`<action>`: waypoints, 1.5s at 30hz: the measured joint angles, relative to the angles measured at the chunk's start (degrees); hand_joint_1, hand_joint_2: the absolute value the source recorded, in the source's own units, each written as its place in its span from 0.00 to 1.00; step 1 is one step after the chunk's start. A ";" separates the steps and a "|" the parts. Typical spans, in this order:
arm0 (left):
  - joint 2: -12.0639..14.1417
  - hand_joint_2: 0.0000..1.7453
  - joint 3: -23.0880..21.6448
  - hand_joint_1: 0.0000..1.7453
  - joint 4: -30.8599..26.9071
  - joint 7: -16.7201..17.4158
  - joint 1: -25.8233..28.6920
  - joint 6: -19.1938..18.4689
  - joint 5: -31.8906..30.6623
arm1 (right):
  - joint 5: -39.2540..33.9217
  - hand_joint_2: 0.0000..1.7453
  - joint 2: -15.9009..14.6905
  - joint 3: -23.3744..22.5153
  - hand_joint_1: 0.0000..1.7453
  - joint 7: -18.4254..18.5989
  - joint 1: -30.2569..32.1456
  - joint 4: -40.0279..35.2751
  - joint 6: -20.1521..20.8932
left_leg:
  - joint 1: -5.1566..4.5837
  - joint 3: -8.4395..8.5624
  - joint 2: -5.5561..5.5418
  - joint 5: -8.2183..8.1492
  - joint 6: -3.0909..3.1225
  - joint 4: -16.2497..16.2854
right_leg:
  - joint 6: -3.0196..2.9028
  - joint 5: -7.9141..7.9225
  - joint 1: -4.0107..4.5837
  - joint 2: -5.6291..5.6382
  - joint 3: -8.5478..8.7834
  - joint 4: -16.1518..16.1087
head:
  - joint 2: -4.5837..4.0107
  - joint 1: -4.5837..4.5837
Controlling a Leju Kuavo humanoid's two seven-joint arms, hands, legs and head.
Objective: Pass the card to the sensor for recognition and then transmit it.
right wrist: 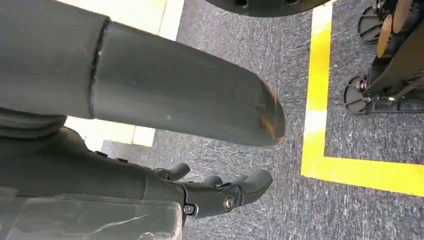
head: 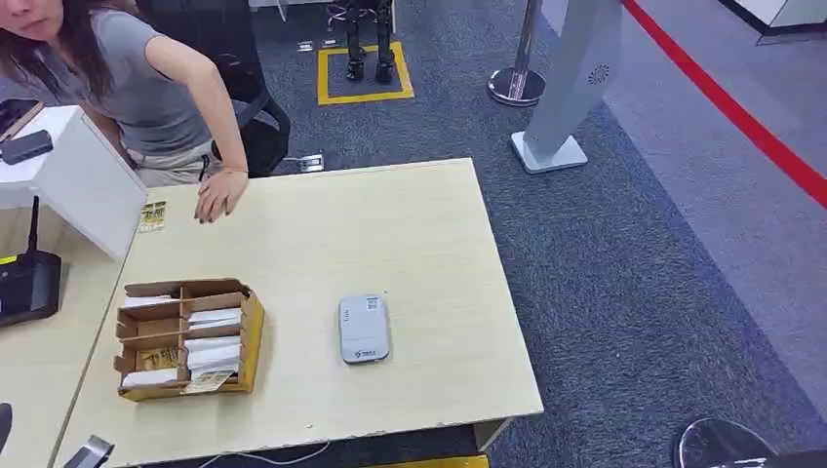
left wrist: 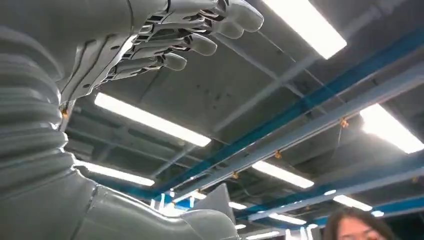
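Note:
A grey-white sensor (head: 364, 329) lies flat near the middle of the pale wooden table (head: 410, 224). To its left stands a cardboard box (head: 253, 331) with compartments that hold several white cards (head: 213, 351). One patterned card (head: 151, 216) lies on the table's far left, close to a person's hand (head: 219, 194). My left hand (left wrist: 165, 40) points up at the ceiling lights, its fingers loosely bent and holding nothing. My right hand (right wrist: 220, 192) hangs over grey carpet with the thick thumb (right wrist: 180, 95) apart from the dark fingers, nothing in it.
A person in a grey top (head: 146, 83) leans over the table's far left corner beside a black chair (head: 255, 122). A white partition (head: 83, 180) and a black device (head: 27, 288) stand on the adjoining desk. A grey pillar stand (head: 571, 93) and a stanchion base (head: 515, 86) are beyond the table.

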 joint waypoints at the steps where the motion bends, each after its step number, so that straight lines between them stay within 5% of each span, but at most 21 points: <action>1: -0.17 1.00 -0.02 0.00 0.24 0.92 0.22 -0.18 -0.85 | -0.04 0.00 0.02 -0.04 0.00 0.00 -0.01 0.00 0.00 | 0.00 0.00 0.00 0.00 0.00 0.00 | 0.00 0.00 0.00 0.00 -0.01 0.00 | 0.00 -0.02; 5: 0.31 1.00 -1.86 0.00 2.69 7.24 0.40 -2.58 -3.08 | -0.04 0.00 0.02 -0.48 0.00 0.09 -0.01 0.00 0.00 | 0.00 0.02 -0.01 0.00 0.00 0.00 | 0.00 0.00 0.00 -0.01 -0.07 -0.01 | 0.00 -0.02; 14: 6.43 1.00 -13.17 0.00 9.83 17.96 -0.93 -8.06 -0.37 | -0.04 0.00 0.04 -1.01 0.00 0.22 -0.03 0.00 0.11 | 0.02 0.03 -0.01 0.02 -0.02 0.00 | -0.02 0.01 0.00 0.01 -0.01 -0.01 | 0.00 -0.02; 28: 12.31 1.00 -23.48 0.00 13.59 25.21 -2.81 -14.42 0.25 | -0.17 0.00 0.04 -1.55 0.00 0.26 -0.01 -0.02 0.26 | 0.01 0.02 0.00 0.01 -0.01 0.00 | -0.01 0.01 0.00 0.02 -0.01 -0.01 | 0.00 0.00; 35: 14.08 1.00 -27.76 0.00 13.59 31.47 -1.08 -17.64 -1.29 | -0.42 0.00 0.04 -2.38 0.00 0.31 0.03 -0.02 0.11 | 0.01 0.01 -0.01 0.01 -0.01 0.00 | -0.01 0.01 0.00 0.01 -0.02 -0.01 | 0.00 0.00; 45: 16.15 1.00 -32.96 0.00 14.58 31.93 -2.50 -18.58 0.40 | 0.22 0.00 0.02 -2.38 0.00 -0.15 -0.01 -0.07 0.11 | 0.02 0.03 -0.01 0.01 -0.01 0.00 | -0.01 0.01 0.00 0.01 0.00 -0.01 | 0.00 0.00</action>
